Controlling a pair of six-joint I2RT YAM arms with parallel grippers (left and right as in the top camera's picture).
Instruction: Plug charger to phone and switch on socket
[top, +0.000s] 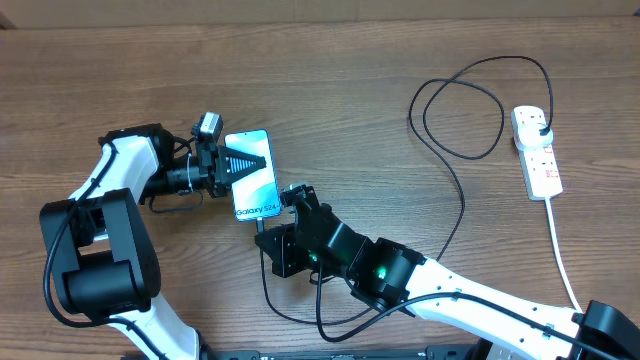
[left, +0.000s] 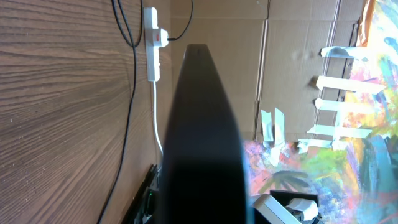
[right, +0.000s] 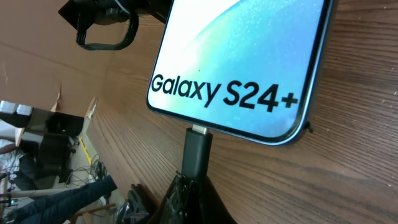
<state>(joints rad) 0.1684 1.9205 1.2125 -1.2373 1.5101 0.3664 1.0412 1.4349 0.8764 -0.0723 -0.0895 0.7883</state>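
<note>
The phone (top: 256, 187) lies left of centre, its screen lit blue with "Galaxy S24+" (right: 249, 56). My left gripper (top: 243, 161) is shut on the phone's far end; its dark finger (left: 199, 93) fills the left wrist view and hides the phone there. My right gripper (top: 293, 198) is shut on the charger's black connector (right: 196, 152), whose metal tip meets the port in the phone's bottom edge. The black cable (top: 463, 200) loops back to the plug head (top: 541, 130), which sits in the white socket strip (top: 538, 165) at the far right. The socket also shows in the left wrist view (left: 152, 43).
The socket's white lead (top: 562, 260) runs down the right side toward the front edge. The right arm (top: 400, 275) lies across the front middle of the table, with slack cable (top: 300, 318) beneath it. A cardboard wall (top: 300, 12) lines the back.
</note>
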